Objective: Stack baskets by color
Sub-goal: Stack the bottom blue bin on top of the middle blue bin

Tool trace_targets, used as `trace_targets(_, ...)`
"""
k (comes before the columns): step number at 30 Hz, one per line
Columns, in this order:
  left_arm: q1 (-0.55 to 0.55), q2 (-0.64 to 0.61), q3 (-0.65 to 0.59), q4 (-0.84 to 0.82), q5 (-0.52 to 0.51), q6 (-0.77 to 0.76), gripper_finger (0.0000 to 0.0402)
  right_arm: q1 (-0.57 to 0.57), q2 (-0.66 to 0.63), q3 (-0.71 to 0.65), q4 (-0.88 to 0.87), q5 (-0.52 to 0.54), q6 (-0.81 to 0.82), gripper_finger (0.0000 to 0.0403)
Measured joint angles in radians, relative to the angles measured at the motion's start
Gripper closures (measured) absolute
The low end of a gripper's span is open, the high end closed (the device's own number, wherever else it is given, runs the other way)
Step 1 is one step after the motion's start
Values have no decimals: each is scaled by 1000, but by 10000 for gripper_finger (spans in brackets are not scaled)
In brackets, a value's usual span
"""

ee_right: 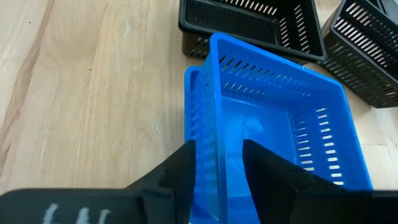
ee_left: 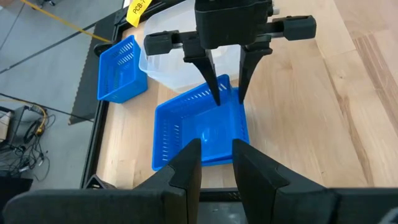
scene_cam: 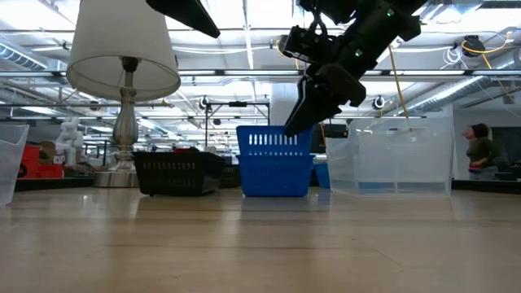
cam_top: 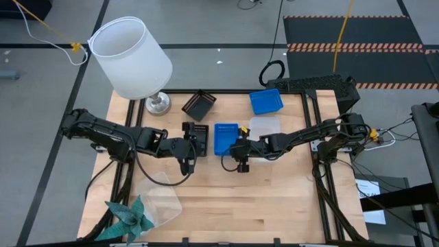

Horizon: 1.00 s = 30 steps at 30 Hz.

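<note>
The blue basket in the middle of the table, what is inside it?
The blue basket appears to be nested in a second blue one, whose rim shows outside it. No loose object lies inside; the right gripper straddles its wall, jaws apart. Its near inner corners are covered.

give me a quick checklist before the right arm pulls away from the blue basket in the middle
1. Right gripper fingers parted around the near wall of the bright blue perforated plastic basket: ok, apparently releasing.
2. That basket nested in a second blue one beneath: ok, a double rim shows in the right wrist view.
3. Stack sitting flat on the wooden table: ok.
4. Left gripper clear of the blue stack: ok, it sits at the black perforated basket alongside.
5. Third blue basket reachable at the far edge: ok.
</note>
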Motion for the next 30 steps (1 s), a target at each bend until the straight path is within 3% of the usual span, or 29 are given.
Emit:
trace_targets(14,0,0,0,-1,0,0,309,2,-37,0,-4,-2,17,300)
trace_targets(19,0,0,0,-2,0,3,309,2,-100,0,-21,-62,58,320)
trace_targets(30,0,0,0,13,0,4,309,3,-121,0,-32,-79,98,394)
